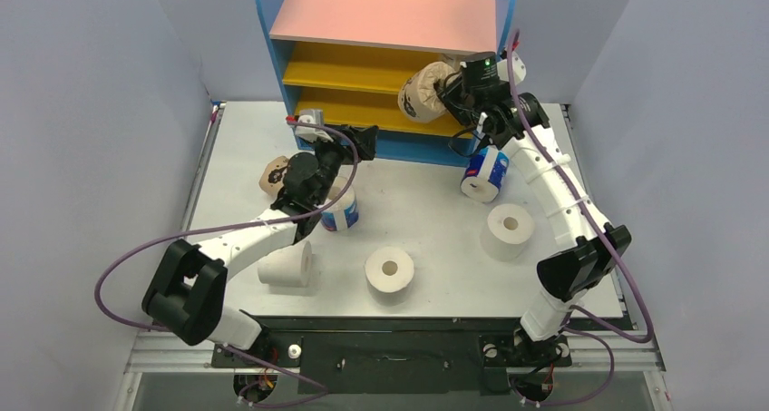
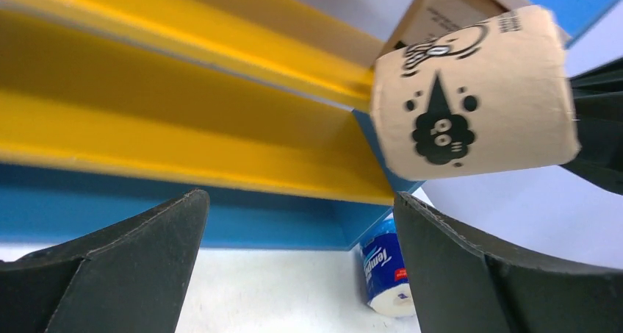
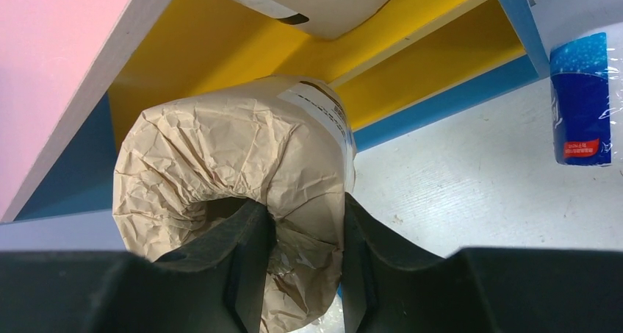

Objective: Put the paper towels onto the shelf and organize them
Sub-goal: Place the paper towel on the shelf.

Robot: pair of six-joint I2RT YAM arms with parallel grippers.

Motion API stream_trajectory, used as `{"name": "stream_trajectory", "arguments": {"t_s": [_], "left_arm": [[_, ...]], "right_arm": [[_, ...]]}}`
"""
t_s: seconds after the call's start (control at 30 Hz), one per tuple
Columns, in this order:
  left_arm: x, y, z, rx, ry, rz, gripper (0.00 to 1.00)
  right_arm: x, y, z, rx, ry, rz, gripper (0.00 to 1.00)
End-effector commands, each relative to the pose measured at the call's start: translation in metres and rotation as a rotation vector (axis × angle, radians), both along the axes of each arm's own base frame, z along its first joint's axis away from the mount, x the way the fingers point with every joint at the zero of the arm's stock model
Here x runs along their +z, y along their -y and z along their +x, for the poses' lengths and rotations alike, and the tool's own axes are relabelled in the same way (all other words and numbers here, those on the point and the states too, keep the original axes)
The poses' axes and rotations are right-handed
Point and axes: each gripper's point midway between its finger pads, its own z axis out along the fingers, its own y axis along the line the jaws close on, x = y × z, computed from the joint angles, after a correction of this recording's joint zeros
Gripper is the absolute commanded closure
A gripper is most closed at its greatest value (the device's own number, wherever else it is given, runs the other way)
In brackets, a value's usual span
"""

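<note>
The shelf (image 1: 385, 16) stands at the back, with blue sides, a pink top and yellow boards. My right gripper (image 1: 446, 92) is shut on a tan-wrapped paper towel roll (image 3: 228, 149), one finger inside its core and the other outside its wall, holding it in the air before the shelf's right end. The left wrist view shows that roll (image 2: 470, 98) too. Another tan roll (image 3: 316, 2) lies on the upper yellow board. My left gripper (image 2: 301, 223) is open and empty, high above the table before the shelf. On the table (image 1: 426, 202) lie two blue-and-white rolls (image 1: 342, 213) (image 1: 485, 173), three white rolls (image 1: 390, 269) (image 1: 508, 229) (image 1: 288, 264) and a tan roll (image 1: 274, 173).
My left arm (image 1: 263, 234) crosses over the blue-and-white roll at centre left. My right arm (image 1: 553, 184) runs along the table's right side, past the upright white roll. Grey walls close in both sides.
</note>
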Motion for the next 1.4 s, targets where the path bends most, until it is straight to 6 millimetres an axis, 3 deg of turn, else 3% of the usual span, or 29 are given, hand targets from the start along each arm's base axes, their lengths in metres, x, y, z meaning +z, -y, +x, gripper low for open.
{"name": "stream_trajectory", "arguments": {"t_s": [0.0, 0.17, 0.43, 0.97, 1.37], "left_arm": [[0.083, 0.022, 0.001, -0.091, 0.312, 0.024, 0.04], [0.093, 0.035, 0.007, -0.115, 0.420, 0.081, 0.04], [0.070, 0.065, 0.018, -0.215, 0.483, 0.256, 0.04], [0.062, 0.108, 0.036, -0.288, 0.504, 0.295, 0.04], [0.057, 0.127, 0.045, -0.310, 0.508, 0.283, 0.04]], "right_arm": [[0.034, 0.000, 0.008, -0.015, 0.087, 0.057, 0.69], [0.034, -0.002, 0.011, -0.014, 0.088, 0.058, 0.69], [0.029, -0.002, 0.013, -0.019, 0.077, 0.056, 0.69], [0.030, -0.003, 0.012, -0.020, 0.080, 0.058, 0.65], [0.031, -0.010, 0.016, 0.001, 0.085, 0.078, 0.65]]}}
